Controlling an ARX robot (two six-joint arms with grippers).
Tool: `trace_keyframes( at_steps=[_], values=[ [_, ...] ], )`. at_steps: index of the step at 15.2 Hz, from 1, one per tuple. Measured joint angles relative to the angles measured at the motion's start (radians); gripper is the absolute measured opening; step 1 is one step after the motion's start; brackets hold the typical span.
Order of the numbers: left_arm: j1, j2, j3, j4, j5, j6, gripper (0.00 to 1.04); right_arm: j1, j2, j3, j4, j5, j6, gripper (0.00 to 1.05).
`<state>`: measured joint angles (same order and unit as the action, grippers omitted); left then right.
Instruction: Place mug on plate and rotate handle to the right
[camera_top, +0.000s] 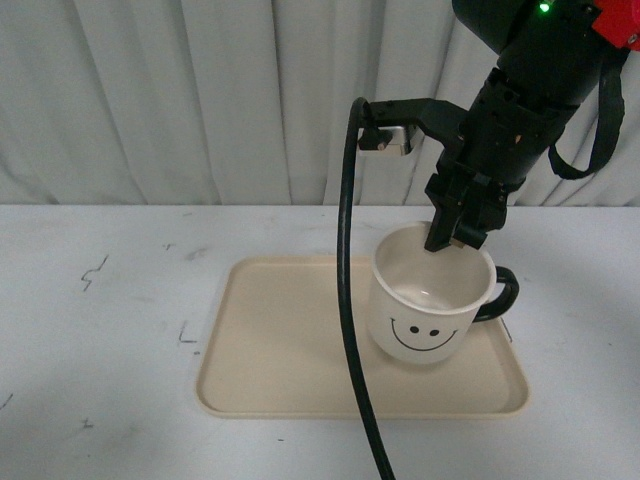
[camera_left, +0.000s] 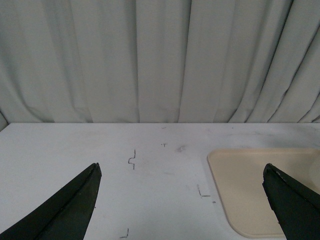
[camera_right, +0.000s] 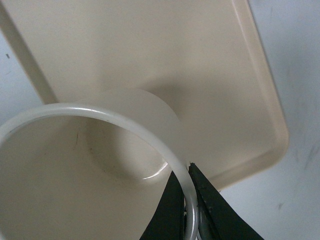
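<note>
The mug (camera_top: 425, 300) is located on the right part of the plate (camera_top: 280, 340), close to its right rim. It is pinched at the back rim by the right pincer (camera_top: 452, 235), one finger inside the wall and one outside. Whether the base is fully seated cannot be told.

A thin, smooth rim is gripped off-centre, so the mug could be tipped or let slip if it is released while tilted. It could also be dragged against the plate's low rim, and the hanging black cable (camera_top: 345, 300) might be snagged.

The long axis is held nearly upright, mouth upward. The handle (camera_top: 503, 294) is pointed toward the bench's right edge and the smiley toward its near edge.

The left pincer (camera_left: 181, 169) is spread wide and empty pointing level across the bench (camera_top: 100, 350), well short of the plate.
</note>
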<state>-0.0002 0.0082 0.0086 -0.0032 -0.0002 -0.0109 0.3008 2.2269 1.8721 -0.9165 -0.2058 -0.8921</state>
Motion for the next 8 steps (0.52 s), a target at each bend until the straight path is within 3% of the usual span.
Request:
trace_keyframes(
  at_steps=[8],
  values=[
    [0.0,0.0,0.0,0.0,0.0,0.0,0.98,0.027,0.175,0.261,-0.174,-0.086,-0.257,0.03]
  ],
)
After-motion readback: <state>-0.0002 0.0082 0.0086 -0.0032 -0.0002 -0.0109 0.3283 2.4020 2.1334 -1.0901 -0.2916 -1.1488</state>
